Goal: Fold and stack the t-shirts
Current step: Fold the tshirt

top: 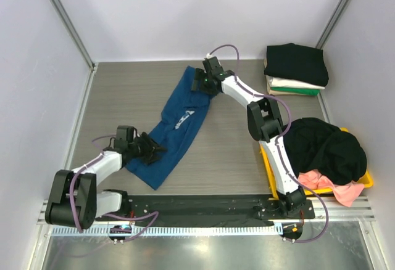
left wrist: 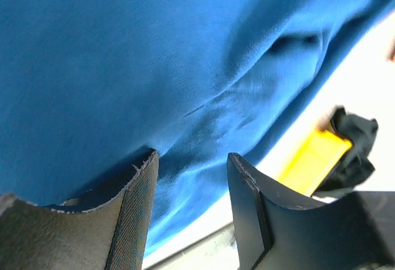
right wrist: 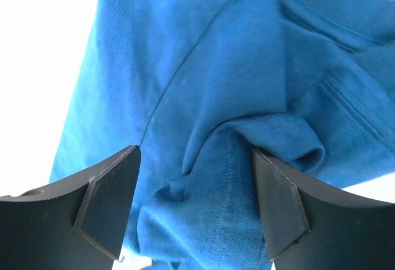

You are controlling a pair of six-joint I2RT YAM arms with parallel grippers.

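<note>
A dark blue t-shirt [top: 179, 125] with a small white print lies stretched diagonally across the table. My left gripper [top: 154, 148] is at its lower left part. In the left wrist view its jaws [left wrist: 192, 159] stand apart, with the blue cloth [left wrist: 154, 66] just beyond them. My right gripper [top: 200, 84] is at the shirt's far end. It is open [right wrist: 194, 159] and straddles a bunched fold with a seam [right wrist: 234, 177]. A folded stack [top: 296, 66] with black on top, then white and green, sits at the back right.
A yellow bin [top: 368, 180] stands at the right edge, holding a crumpled black shirt [top: 327, 150] and a pink one [top: 324, 184]. The bin [left wrist: 308, 159] also shows in the left wrist view. White walls enclose the table on three sides.
</note>
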